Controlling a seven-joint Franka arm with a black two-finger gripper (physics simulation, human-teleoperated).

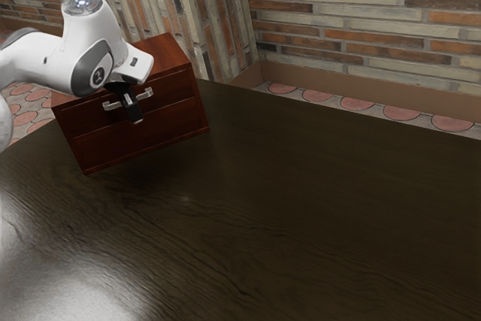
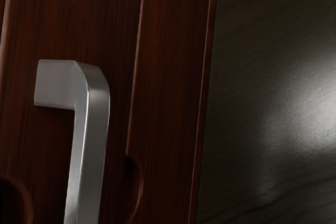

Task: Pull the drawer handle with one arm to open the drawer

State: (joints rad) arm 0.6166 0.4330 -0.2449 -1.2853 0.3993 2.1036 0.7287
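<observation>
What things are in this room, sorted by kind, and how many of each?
Wooden cabinet: 1
Metal handle: 1
Robot arm: 1
Table: 1
Total: 4

bench (image 1: 301, 208) | dark wood-grain top is being lit by a pale sheen | load: one red-brown drawer cabinet (image 1: 143, 137) is being carried at the far corner, exterior view's left

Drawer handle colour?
Silver-grey handle, plain and matte, on the dark reddish-brown wood drawer front. It shows best in the wrist view.
</observation>
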